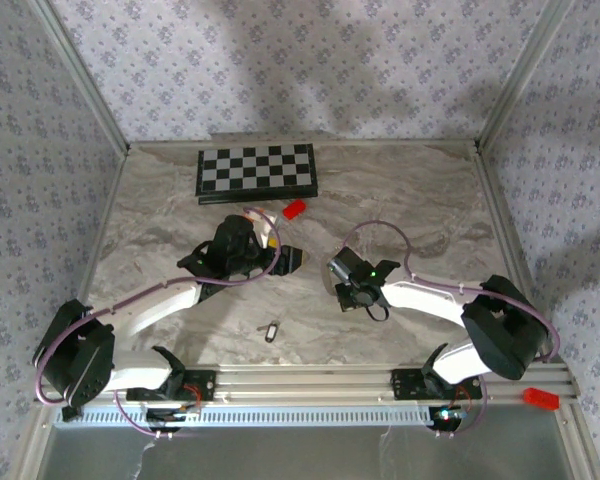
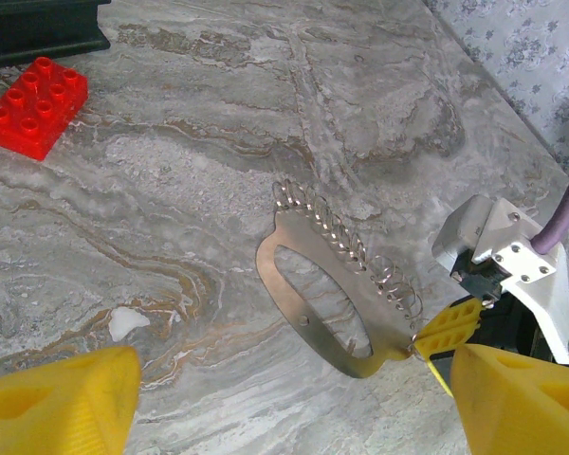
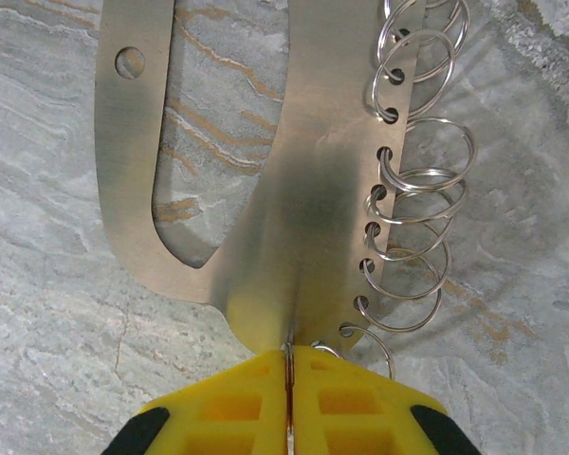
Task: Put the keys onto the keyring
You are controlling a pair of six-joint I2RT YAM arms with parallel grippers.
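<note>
The keyring (image 2: pixel 353 284) is a flat silvery oval plate with several wire rings along one edge, lying low over the marble table (image 2: pixel 218 123). My right gripper (image 3: pixel 289 379) is shut on the plate's narrow end, its yellow fingertips (image 2: pixel 450 327) pinching the metal (image 3: pixel 313 190). My left gripper (image 2: pixel 284 408) hangs open well above the table, left of the plate, one yellow finger on each side, holding nothing. From above, the left gripper (image 1: pixel 285 258) and right gripper (image 1: pixel 338 268) face each other at mid-table. The keys (image 1: pixel 271 331), a tiny dark oblong piece, lie alone nearer the front edge.
A red block (image 2: pixel 35 104) (image 1: pixel 294 209) sits beside the checkerboard (image 1: pixel 257 172) at the back. Patterned walls close in the table's back and sides. A metal rail (image 1: pixel 310 380) runs along the front, with a red piece (image 1: pixel 540 398) at its right end.
</note>
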